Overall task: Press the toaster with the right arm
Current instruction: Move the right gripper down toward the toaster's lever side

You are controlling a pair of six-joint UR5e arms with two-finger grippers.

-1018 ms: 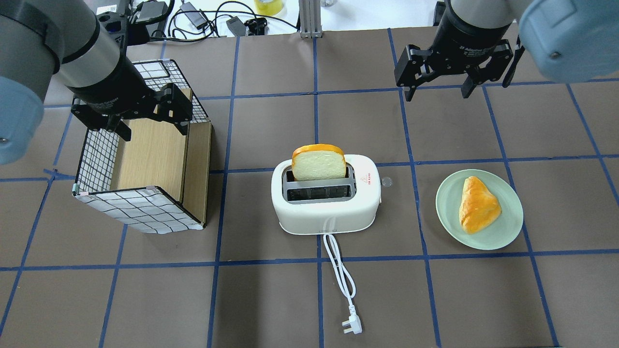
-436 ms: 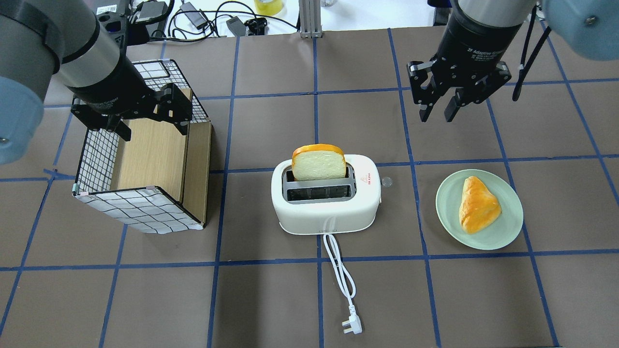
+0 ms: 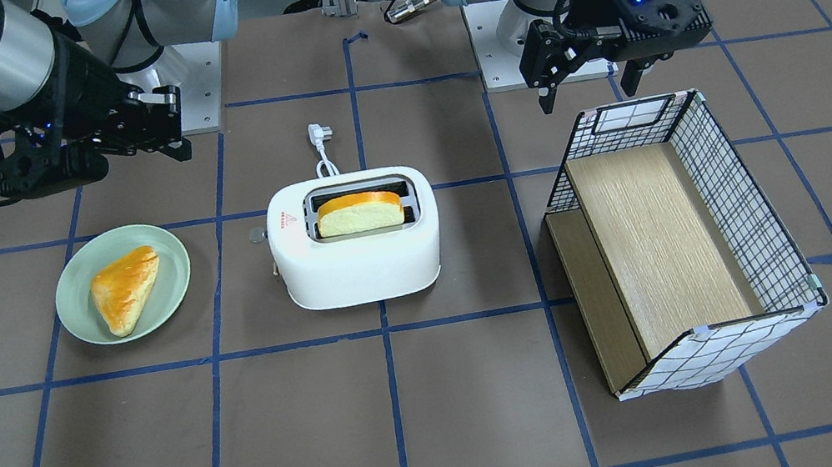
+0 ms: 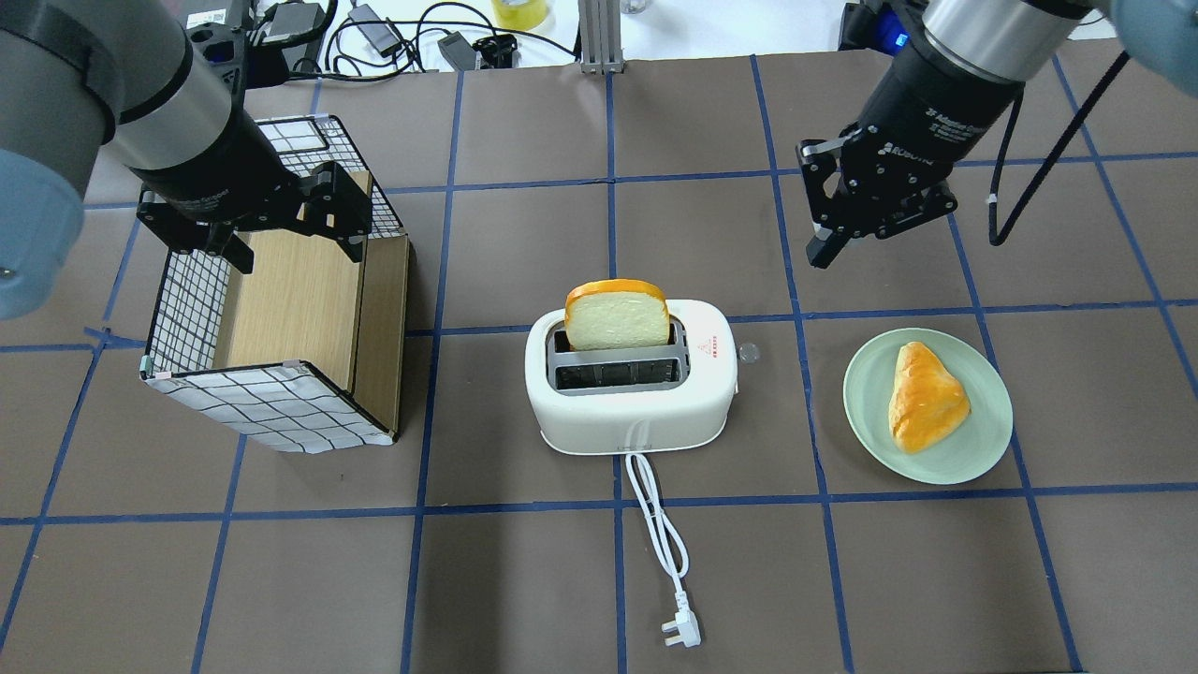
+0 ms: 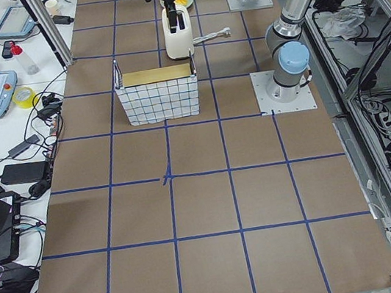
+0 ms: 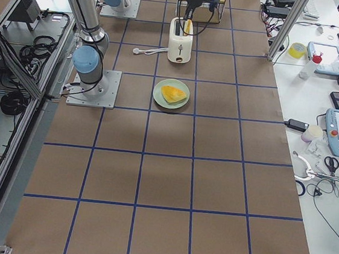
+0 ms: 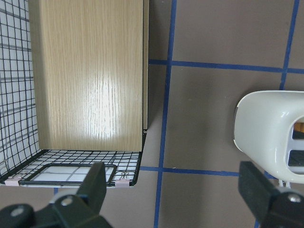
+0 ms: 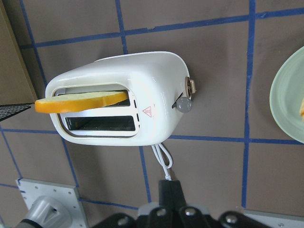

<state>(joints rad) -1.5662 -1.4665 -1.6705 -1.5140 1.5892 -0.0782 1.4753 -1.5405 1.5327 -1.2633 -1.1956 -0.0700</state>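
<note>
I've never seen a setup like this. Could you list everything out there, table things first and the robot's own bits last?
toaster: one, white, middle of the table
plug: one, white, lying on the table at the end of the toaster's cord, robot's side
bread slice: one, pale with orange crust, standing in the toaster's far slot
plate: one, pale green, right of the toaster
pastry: one, golden, triangular, on the plate
box: one, black-and-white grid outside, wood inside, left of the toaster
left gripper: one, black, open, above the box
right gripper: one, black, shut, in the air beyond the toaster
</note>
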